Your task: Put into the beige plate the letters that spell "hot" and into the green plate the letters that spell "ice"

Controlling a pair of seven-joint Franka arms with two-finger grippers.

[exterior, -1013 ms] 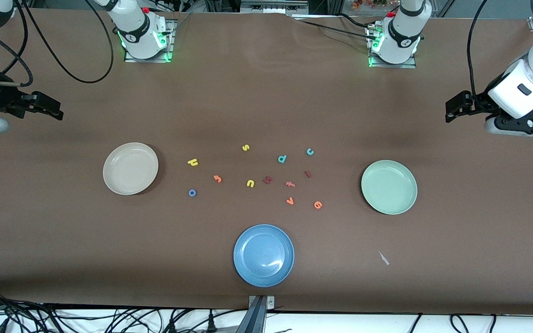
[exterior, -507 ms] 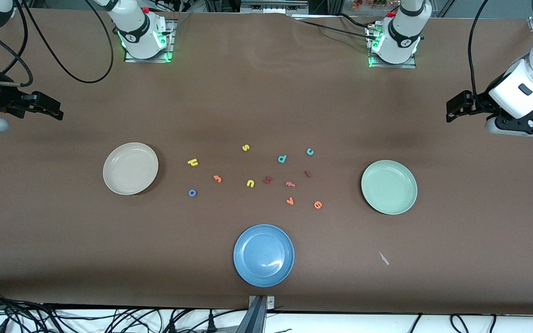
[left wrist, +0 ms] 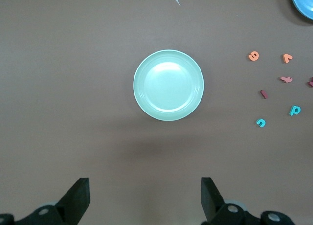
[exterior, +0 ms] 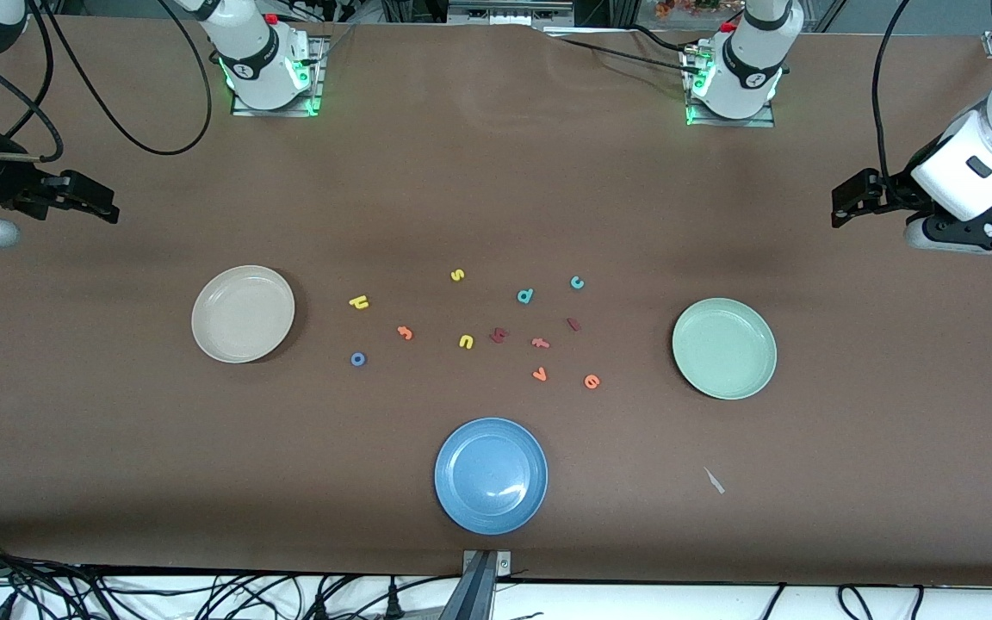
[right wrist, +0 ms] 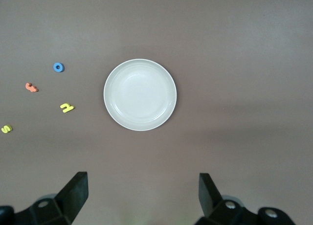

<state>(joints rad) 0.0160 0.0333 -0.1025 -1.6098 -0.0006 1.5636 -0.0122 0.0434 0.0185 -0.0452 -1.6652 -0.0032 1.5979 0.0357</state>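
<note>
The beige plate (exterior: pixel 243 313) (right wrist: pixel 140 94) lies empty toward the right arm's end, the green plate (exterior: pixel 724 348) (left wrist: pixel 168 85) empty toward the left arm's end. Between them lie the yellow h (exterior: pixel 359 301) (right wrist: pixel 67 107), blue o (exterior: pixel 358 359) (right wrist: pixel 58 67), orange t (exterior: pixel 406 332) (right wrist: pixel 31 87), dark red i (exterior: pixel 573 324) (left wrist: pixel 264 94), teal c (exterior: pixel 577 282) (left wrist: pixel 260 123) and orange e (exterior: pixel 592 381) (left wrist: pixel 253 56). My right gripper (exterior: pixel 107 209) (right wrist: pixel 142 193) hangs open and empty beside the beige plate. My left gripper (exterior: pixel 840 205) (left wrist: pixel 145 195) hangs open and empty beside the green plate.
A blue plate (exterior: pixel 491 475) sits nearest the front camera. Mixed among the letters are a yellow s (exterior: pixel 457 275), yellow u (exterior: pixel 466 342), teal d (exterior: pixel 525 296), dark red angular letter (exterior: pixel 499 335), salmon f (exterior: pixel 540 343) and orange v (exterior: pixel 539 375). A white scrap (exterior: pixel 714 480) lies near the green plate.
Nothing has moved.
</note>
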